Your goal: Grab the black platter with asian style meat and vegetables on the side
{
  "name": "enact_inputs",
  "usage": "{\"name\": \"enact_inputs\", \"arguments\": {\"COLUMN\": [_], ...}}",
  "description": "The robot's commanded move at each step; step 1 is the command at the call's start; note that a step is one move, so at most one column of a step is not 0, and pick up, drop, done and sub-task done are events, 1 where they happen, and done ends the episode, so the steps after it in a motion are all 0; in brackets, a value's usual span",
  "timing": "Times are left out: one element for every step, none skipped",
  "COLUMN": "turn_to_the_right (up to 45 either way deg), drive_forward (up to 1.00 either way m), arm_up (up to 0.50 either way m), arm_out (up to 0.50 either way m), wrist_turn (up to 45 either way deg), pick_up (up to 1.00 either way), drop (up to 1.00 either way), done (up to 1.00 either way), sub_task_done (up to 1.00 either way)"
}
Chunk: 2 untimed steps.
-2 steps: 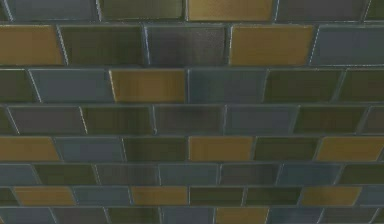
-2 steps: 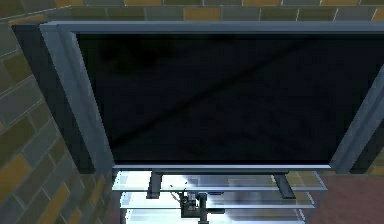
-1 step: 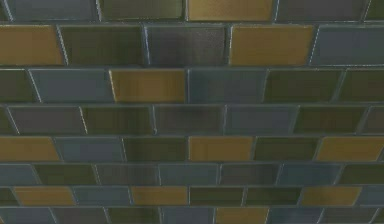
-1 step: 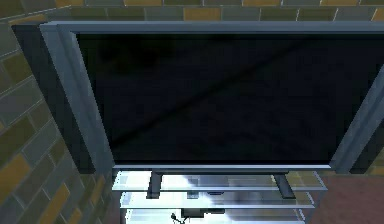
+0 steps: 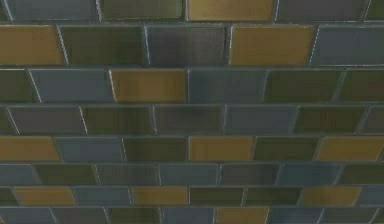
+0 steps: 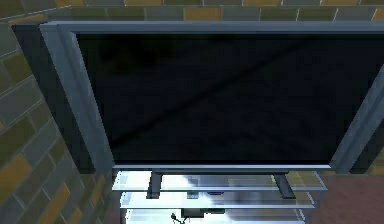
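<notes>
a brick wall [image 5: 190,110] of grey, olive and ochre blocks stands close ahead. to the arm side, a large flat television [image 6: 215,95] with a dark screen and grey frame rests on a tiered glass stand [image 6: 215,184]. a small dark thing [image 6: 184,216] lies on a lower shelf. reddish floor [image 6: 356,196] lies beside the stand. the claw's state and the platter's place cannot be told.
</notes>
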Motion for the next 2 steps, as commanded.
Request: {"name": "enact_inputs", "arguments": {"turn_to_the_right": [0.0, 0.0], "drive_forward": [0.0, 0.0], "arm_up": [0.1, 0.0], "arm_out": [0.0, 0.0], "wrist_turn": [0.0, 0.0], "pick_up": [0.0, 0.0], "drop": [0.0, 0.0], "done": [0.0, 1.0], "sub_task_done": [0.0, 0.0]}}
